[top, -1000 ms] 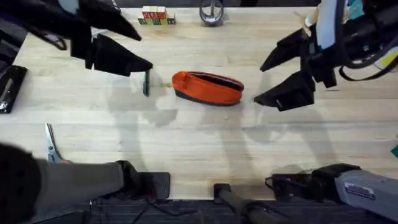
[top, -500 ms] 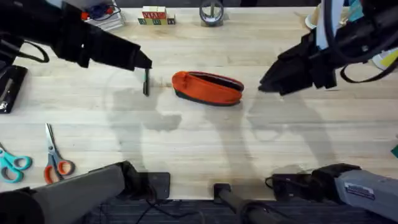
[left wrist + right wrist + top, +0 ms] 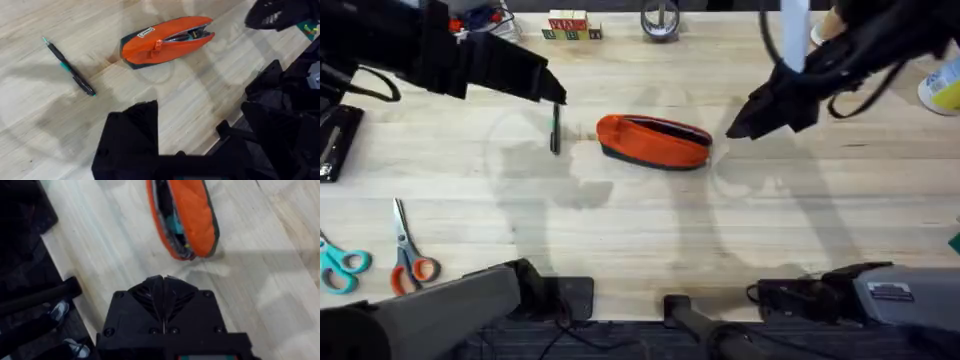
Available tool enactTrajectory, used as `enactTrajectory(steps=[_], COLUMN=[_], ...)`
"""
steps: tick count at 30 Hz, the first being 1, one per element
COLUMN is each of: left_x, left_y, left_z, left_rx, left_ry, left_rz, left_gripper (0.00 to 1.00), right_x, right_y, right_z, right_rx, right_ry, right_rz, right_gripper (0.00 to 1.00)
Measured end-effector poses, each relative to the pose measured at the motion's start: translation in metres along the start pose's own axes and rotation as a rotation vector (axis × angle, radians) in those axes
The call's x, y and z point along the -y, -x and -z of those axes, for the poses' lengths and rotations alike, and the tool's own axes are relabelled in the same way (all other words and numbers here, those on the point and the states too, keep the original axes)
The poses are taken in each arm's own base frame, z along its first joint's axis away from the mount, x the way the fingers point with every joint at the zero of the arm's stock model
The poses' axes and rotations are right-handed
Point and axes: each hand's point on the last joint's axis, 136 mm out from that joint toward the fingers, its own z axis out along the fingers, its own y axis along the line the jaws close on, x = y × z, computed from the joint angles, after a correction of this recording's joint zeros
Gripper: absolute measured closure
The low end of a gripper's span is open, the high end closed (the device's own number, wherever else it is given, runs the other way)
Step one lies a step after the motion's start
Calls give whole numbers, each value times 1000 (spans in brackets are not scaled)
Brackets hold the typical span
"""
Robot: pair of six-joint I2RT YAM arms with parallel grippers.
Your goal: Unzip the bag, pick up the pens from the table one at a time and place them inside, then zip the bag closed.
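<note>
Pale butcher-block planks make up the table [image 3: 640, 220], a broad, smooth wooden top with plenty of bare room around the work; wooden letter blocks [image 3: 567, 26] and a roll of tape [image 3: 660, 20] stand along its far edge, and two pairs of scissors [image 3: 380, 262], teal- and orange-handled, lie near the left arm's base.

At the middle lies the oblong orange fabric pouch with a dark navy underside [image 3: 655, 141], its top zipper already parted so the dark lining and something inside show in the wrist views. It looks soft and light, likely to slide or collapse under a push, so it should be steadied at one end while the zipper pull [image 3: 158, 44] is pinched. Just to its left, apart from it, lies a thin black stick pen with a green tip [image 3: 555, 131]. It seems stiff, light and prone to rolling on this smooth wood; a grip across the middle of the barrel looks safest.

The left gripper [image 3: 552, 92] hovers just above the pen's far end; it is spread wide open. The right gripper [image 3: 740, 128] hangs beside the pouch's right end, its black fingers [image 3: 163, 287] pressed together on nothing.
</note>
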Motion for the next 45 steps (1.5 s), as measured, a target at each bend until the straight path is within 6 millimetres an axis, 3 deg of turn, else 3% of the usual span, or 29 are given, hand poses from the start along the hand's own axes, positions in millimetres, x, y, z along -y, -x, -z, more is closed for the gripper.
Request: enactTrajectory(steps=[7,17,27,35,37,42,45], left_x=[0,0,0,0,0,0,0], left_y=[0,0,0,0,0,0,0], left_z=[0,0,0,0,0,0,0], left_rx=[0,0,0,0,0,0,0], left_ry=[0,0,0,0,0,0,0], left_rz=[1,4,4,4,4,4,4], left_gripper=[6,6,5,5,5,6,6], right_x=[20,24,33,30,30,28,27], right_y=[-3,8,27,31,31,32,32], right_z=[-31,-72,-86,-93,-93,-94,-94], right_rx=[-52,-82,-43,-49,-48,-45,-47], right_ry=[44,77,25,30,30,35,37], right_rz=[-31,33,116,139,139,145,149], right_gripper=[971,972,971,967,758,50,7])
